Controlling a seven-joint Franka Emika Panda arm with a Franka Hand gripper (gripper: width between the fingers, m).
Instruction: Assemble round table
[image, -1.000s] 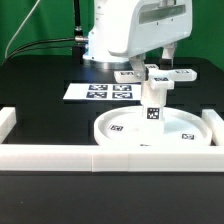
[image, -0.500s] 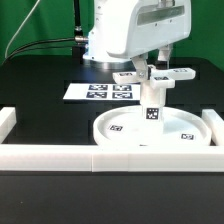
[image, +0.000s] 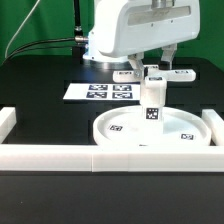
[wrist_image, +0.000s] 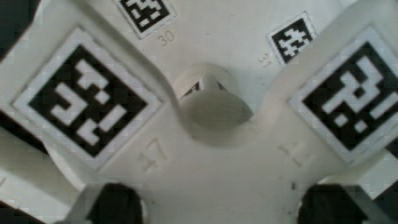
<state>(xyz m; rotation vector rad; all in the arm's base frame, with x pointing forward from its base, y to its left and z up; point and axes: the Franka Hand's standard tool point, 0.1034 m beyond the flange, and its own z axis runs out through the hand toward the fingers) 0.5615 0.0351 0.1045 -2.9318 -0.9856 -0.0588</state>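
Observation:
The large rimmed disc top (image: 122, 131) lies flat against the front rail. The short cylinder leg (image: 152, 106) stands upright in its middle. The cross-shaped base (image: 128, 73) sits on top of the leg, under the arm's white head. My gripper (image: 154, 66) comes down on the base from above. In the wrist view the base (wrist_image: 214, 105) fills the picture with its tags and round hub. My gripper (wrist_image: 231, 205) has its dark fingers (wrist_image: 116, 205) on both sides of the base's middle, pressed against it. The leg is partly hidden there.
The marker board (image: 108, 91) lies behind the disc toward the exterior view's left. The long white border rail (image: 60, 155) runs along the front, with raised ends at both sides (image: 8, 122). Dark cables hang at the back left.
The cross-shaped base has turned slightly on top of the leg, its arm ends shifting a little. The gripper moved with it. Disc and leg stay put.

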